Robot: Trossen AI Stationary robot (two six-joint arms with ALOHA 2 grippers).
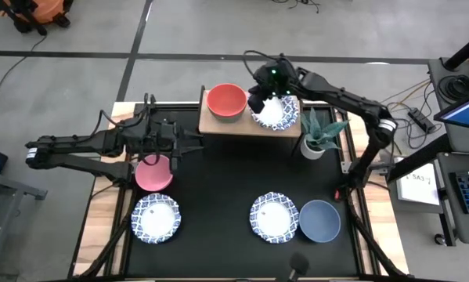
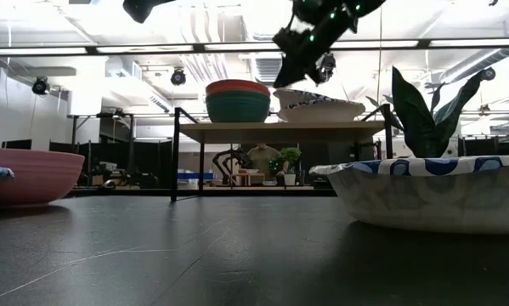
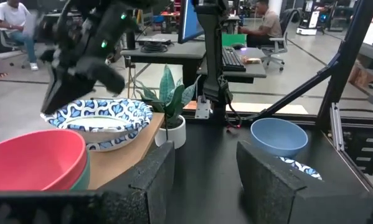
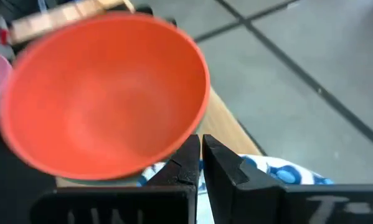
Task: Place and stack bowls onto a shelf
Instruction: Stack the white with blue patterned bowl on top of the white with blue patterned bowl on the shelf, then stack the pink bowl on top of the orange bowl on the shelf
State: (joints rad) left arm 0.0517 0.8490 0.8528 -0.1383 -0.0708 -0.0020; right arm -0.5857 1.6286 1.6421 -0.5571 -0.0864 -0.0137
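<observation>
The light-wood shelf (image 1: 250,125) stands at the table's far edge. On its left part a red bowl (image 1: 226,100) sits nested in a green bowl (image 2: 237,109). On its right part is a white, blue-rimmed bowl (image 1: 277,113), which in the low view seems to rest on another white bowl (image 2: 322,111). My right gripper (image 1: 259,98) is above that bowl's left rim, shut on it. My left gripper (image 1: 193,142) is open, level beside the shelf's left end, above the pink bowl (image 1: 153,173). My right gripper pinches the top white bowl's rim (image 4: 270,169) on the side nearest the red bowl, one finger inside and one outside. The fingers (image 2: 285,75) come slanting down from above. The bowl sits slightly tilted on the bowl beneath it on the shelf.
Two more white, blue-rimmed bowls (image 1: 156,218) (image 1: 274,218) and a slate-blue bowl (image 1: 320,221) stand on the table's near half. A white pot with a spiky plant (image 1: 319,135) stands just right of the shelf. Bare black tabletop (image 1: 218,180) lies in the middle.
</observation>
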